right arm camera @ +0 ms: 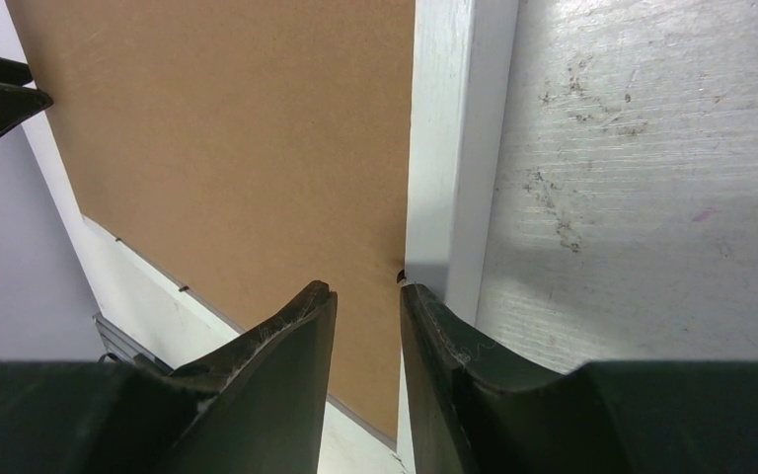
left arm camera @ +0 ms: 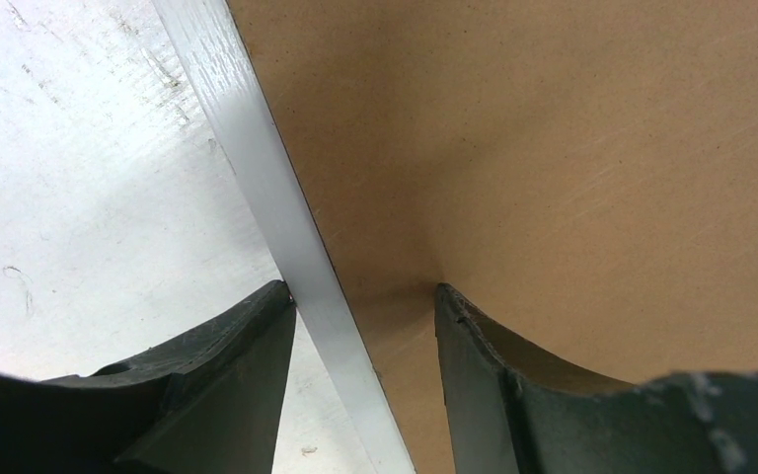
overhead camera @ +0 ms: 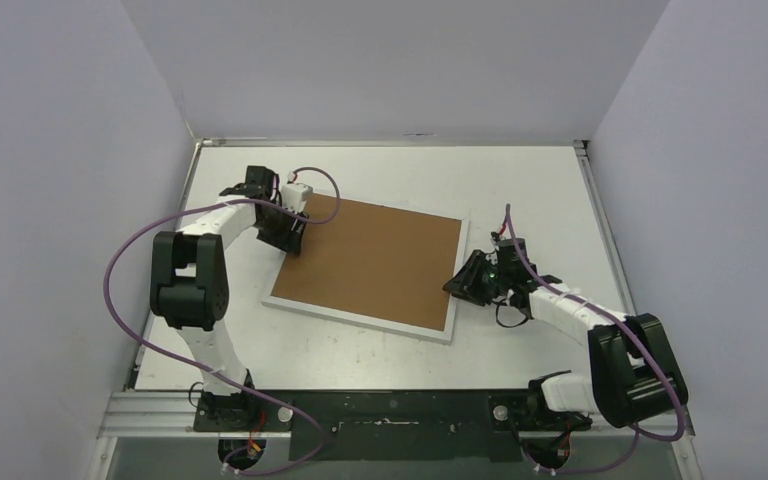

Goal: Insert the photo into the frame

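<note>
**White frame [right arm camera: 456, 148] lies face down on the tabletop [overhead camera: 520, 190], brown backing board [overhead camera: 375, 258] uppermost.**
My left end effector [left arm camera: 361, 288], half open, straddles the frame's left rail; my right end effector [right arm camera: 365, 288], jaws narrowly apart, sits where board meets right rail.

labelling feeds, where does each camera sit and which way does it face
top external: overhead at the near edge, looking down on the table; left arm and right arm show.
left wrist: on the left arm, looking past the left gripper at the frame's rim.
right wrist: on the right arm, looking past the right gripper at the opposite rim.
shared: both wrist views show the backing board.
</note>
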Controlling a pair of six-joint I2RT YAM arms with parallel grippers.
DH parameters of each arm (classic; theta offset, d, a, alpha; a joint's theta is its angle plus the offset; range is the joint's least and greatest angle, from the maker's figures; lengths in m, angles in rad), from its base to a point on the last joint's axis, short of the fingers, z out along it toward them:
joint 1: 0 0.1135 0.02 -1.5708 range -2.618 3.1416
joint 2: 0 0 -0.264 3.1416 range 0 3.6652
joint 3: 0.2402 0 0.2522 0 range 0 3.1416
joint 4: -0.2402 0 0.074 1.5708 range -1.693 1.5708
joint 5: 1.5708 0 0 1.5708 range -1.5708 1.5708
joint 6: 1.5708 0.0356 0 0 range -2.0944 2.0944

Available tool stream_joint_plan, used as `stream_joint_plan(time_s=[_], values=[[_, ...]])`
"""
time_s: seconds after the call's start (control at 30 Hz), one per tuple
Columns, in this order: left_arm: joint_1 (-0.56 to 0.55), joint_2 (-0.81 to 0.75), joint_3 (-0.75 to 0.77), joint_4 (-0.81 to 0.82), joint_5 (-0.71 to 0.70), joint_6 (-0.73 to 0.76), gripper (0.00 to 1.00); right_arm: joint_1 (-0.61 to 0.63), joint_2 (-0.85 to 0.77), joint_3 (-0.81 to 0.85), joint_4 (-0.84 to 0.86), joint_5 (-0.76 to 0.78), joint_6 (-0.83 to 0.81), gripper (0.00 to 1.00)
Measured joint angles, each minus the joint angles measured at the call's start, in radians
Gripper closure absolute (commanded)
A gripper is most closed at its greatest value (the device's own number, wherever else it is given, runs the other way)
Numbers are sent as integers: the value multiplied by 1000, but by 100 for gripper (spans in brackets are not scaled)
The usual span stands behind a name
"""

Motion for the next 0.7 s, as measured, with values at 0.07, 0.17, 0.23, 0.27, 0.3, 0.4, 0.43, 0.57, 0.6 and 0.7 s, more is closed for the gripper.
stream_joint_plan(time_s=[0.07,0.17,0.23,0.27,0.3,0.4,0.43,0.57,0.6,0.7], values=[[0,0,0,0,0,0,50,1,4,0,4,-3,1,68],[0,0,0,1,0,0,51,6,14,0,19,-10,8,68],[0,0,0,1,0,0,51,11,16,0,24,-11,12,68],[0,0,0,1,0,0,52,13,19,0,28,-13,15,68],[0,0,0,1,0,0,52,14,21,0,32,-14,18,68],[0,0,0,1,0,0,52,14,21,0,32,-14,21,68],[0,0,0,1,0,0,52,14,22,0,32,-14,22,68],[0,0,0,2,0,0,54,14,27,0,37,-16,23,68],[0,0,0,2,0,0,54,14,31,1,41,-18,24,68],[0,0,0,2,-1,0,54,20,48,5,51,-19,29,68]])
